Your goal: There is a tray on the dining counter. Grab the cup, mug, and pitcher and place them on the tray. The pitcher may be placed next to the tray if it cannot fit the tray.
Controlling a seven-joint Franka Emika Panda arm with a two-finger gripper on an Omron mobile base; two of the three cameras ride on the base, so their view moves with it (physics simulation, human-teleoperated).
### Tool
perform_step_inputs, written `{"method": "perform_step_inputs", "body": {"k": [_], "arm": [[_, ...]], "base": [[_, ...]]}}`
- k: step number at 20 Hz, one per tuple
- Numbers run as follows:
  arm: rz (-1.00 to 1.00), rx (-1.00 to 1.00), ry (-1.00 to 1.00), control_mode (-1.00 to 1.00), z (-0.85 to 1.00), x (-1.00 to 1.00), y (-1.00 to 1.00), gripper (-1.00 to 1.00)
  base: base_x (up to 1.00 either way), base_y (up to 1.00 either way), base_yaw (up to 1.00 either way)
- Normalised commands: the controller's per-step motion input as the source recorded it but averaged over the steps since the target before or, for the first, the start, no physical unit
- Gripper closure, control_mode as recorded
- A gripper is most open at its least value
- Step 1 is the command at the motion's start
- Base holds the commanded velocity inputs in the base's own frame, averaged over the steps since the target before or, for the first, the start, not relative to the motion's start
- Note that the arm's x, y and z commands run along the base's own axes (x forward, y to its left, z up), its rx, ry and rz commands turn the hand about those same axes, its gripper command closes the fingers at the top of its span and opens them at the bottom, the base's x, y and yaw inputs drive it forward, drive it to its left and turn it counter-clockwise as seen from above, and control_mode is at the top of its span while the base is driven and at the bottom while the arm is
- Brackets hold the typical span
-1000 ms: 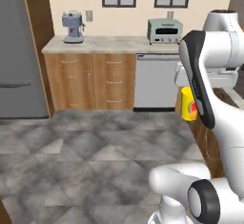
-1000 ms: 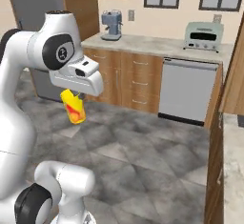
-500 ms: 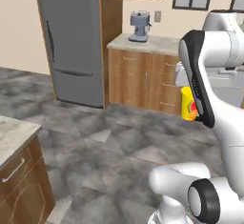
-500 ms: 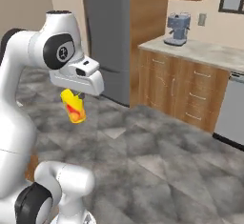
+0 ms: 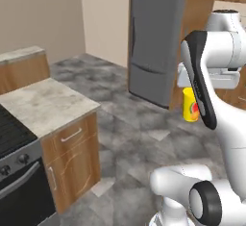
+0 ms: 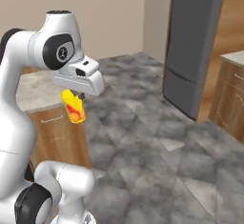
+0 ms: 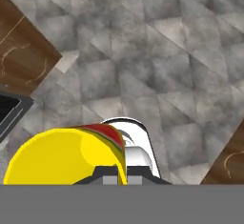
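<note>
Currently in transport: gripper (image 6: 76, 97) is clenched on the cup (image 6: 73, 106), carried in the air above the grey floor (image 6: 157, 147). Next move calls for locating the tray, then lowering the cup onto it.

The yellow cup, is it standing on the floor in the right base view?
No, the cup hangs in the air under the end effector, well above the grey floor.

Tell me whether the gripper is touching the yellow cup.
Touching: in the right base view the cup hangs off the floor from the shut gripper, clamped at its rim.
</note>
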Motion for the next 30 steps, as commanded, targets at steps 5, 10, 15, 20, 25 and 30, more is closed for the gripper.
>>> {"method": "perform_step_inputs", "body": {"k": [5, 10, 15, 20, 25, 30], "arm": [[0.0, 0.0, 0.0, 1.0, 0.0, 0.0, 0.0, 1.0], [0.0, 0.0, 0.0, 1.0, 0.0, 0.0, 0.0, 1.0], [0.0, 0.0, 0.0, 1.0, 0.0, 0.0, 0.0, 1.0], [0.0, 0.0, 0.0, 1.0, 0.0, 0.0, 0.0, 1.0], [0.0, 0.0, 0.0, 1.0, 0.0, 0.0, 0.0, 1.0], [0.0, 0.0, 0.0, 1.0, 0.0, 0.0, 0.0, 1.0]], "base": [[0.35, 0.0, 0.66], [0.37, -0.03, 0.64], [0.41, -0.09, 0.6], [0.51, -0.06, 0.43], [0.39, -0.22, 0.13], [0.13, -0.86, 0.0]]}}
